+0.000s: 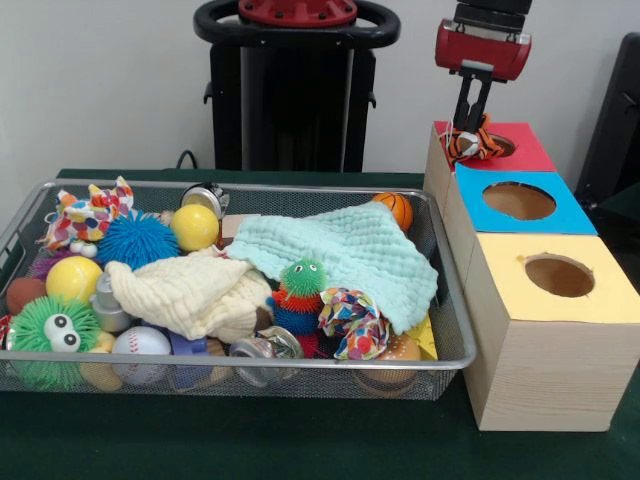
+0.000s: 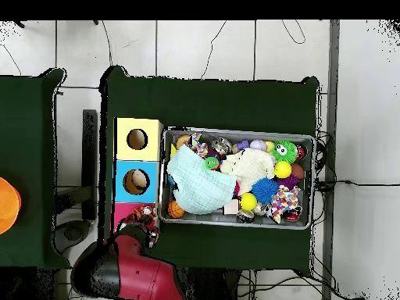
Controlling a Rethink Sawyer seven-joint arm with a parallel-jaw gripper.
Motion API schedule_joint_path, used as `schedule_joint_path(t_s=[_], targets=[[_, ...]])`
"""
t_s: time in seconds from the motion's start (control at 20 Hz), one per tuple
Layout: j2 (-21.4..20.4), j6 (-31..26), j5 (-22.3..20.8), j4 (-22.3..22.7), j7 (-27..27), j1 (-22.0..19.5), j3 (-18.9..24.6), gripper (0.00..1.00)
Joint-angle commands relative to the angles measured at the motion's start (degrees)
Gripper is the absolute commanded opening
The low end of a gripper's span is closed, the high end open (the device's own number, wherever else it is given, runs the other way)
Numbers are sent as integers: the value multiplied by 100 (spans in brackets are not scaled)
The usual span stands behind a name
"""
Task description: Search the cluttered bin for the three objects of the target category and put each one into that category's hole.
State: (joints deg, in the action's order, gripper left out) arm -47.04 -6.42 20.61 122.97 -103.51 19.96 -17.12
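My gripper (image 1: 473,128) hangs over the red-topped wooden box (image 1: 530,155) at the far right. It is shut on an orange, black and white striped soft toy (image 1: 468,146). The toy rests on the red top at the left edge of the round hole (image 1: 503,146), which it partly hides. The silver wire mesh bin (image 1: 250,186) lies to the left, full of toys and cloths. In the overhead view the striped toy (image 2: 141,212) lies on the red box beside the bin (image 2: 234,131), and the red arm (image 2: 129,266) reaches up to it.
A blue-topped box (image 1: 519,201) and a yellow-topped box (image 1: 559,275) stand in front of the red one, each with a hole. The bin holds a mint cloth (image 1: 345,255), a cream cloth (image 1: 190,290), a small basketball (image 1: 396,208), a yellow ball (image 1: 195,227) and a green fuzzy toy (image 1: 55,335).
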Motion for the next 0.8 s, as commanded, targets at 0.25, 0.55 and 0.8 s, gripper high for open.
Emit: schedule_joint_path(t_s=[0.25,0.55,0.8], targets=[[-145,-299,155,582,-1327,-130,543,0],[-175,-310,193,594,-1362,-77,532,0],[-173,-319,251,571,-1381,-85,577,0]])
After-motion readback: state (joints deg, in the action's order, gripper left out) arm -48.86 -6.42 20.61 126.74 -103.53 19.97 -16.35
